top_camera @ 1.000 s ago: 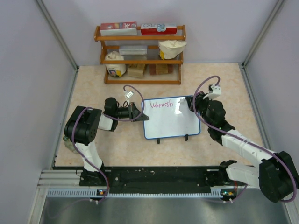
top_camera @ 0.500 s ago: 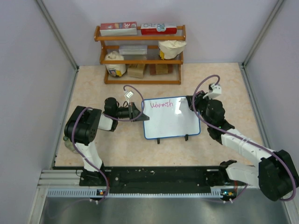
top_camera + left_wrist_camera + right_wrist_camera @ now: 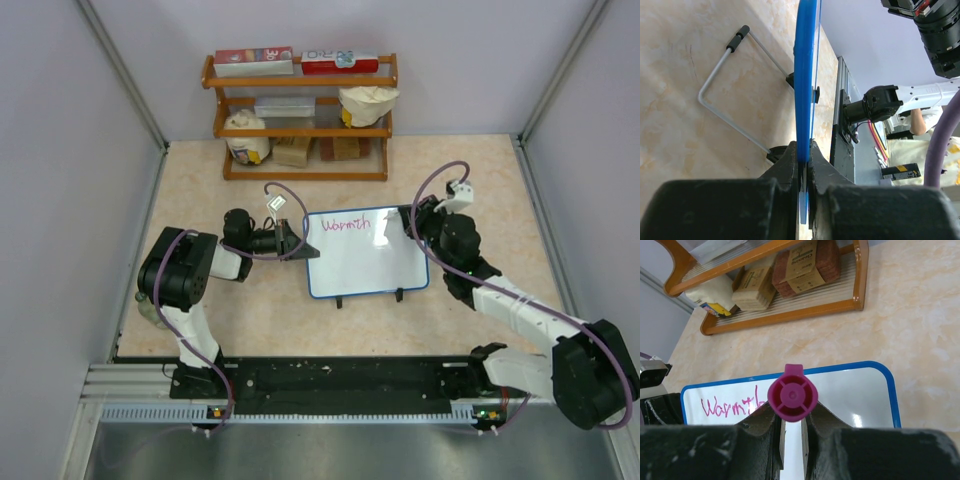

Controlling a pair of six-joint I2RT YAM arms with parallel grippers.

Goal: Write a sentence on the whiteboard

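Left wrist: whiteboard (image 3: 805, 75) edge between left fingers (image 3: 786, 167); right fingers (image 3: 762, 427) hold marker (image 3: 792, 393).

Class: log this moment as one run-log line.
left claw: shut on whiteboard edge | right claw: shut on pink marker | writing: Warmth

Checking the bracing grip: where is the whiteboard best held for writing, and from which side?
Probably the whiteboard's blue frame at its left edge, approached edge-on from the left. The rim is thin enough to pinch, the face is left free; the left pincer is shut on it.
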